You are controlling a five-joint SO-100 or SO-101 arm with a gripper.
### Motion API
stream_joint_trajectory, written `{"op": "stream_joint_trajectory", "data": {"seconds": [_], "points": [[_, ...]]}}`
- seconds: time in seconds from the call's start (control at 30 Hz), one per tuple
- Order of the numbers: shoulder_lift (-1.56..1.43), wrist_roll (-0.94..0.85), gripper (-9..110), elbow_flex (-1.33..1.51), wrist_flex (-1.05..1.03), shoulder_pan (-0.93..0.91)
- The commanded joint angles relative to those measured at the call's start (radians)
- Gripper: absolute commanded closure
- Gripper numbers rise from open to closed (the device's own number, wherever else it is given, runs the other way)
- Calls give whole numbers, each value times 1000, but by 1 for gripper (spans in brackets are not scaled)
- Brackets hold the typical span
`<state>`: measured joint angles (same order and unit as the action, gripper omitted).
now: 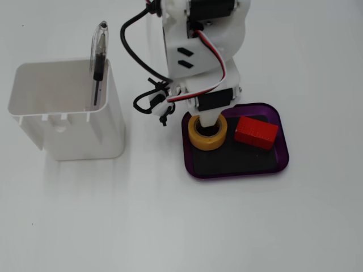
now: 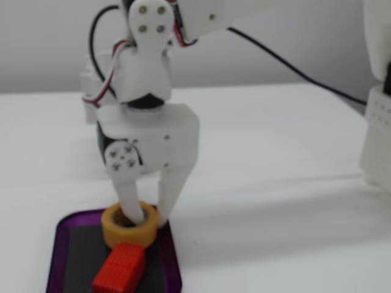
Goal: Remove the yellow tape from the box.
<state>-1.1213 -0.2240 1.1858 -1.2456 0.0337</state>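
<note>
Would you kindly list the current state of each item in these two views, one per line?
Yellow tape: lying flat in the box, one pincer finger down its centre hole, the other outside its wall.
Box: flat on the table, holding the tape and block.
Red block: resting in the box, apart from the tape.
Pincer: lowered, straddling the tape's wall; closure unclear.
White container: open-topped.
Pen: leaning in the container.

The white arm reaches steeply down, its gripper (image 2: 146, 218) pointing at the worktop with red, white and black wires looping past the wrist. The jaws stand slightly apart: one finger (image 2: 130, 204) is inside a ring's hole, the other (image 2: 171, 195) outside its wall.
</note>
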Motion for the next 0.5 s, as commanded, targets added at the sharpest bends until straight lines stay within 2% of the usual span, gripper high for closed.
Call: {"op": "stream_joint_trajectory", "data": {"seconds": [0.0,0.2,0.3,0.47], "points": [[-167,2,102,-64,-58,9],[-499,0,102,-25,-175,12],[-664,-8,102,183,-183,-2],[-891,-11,102,657,21,-5]]}}
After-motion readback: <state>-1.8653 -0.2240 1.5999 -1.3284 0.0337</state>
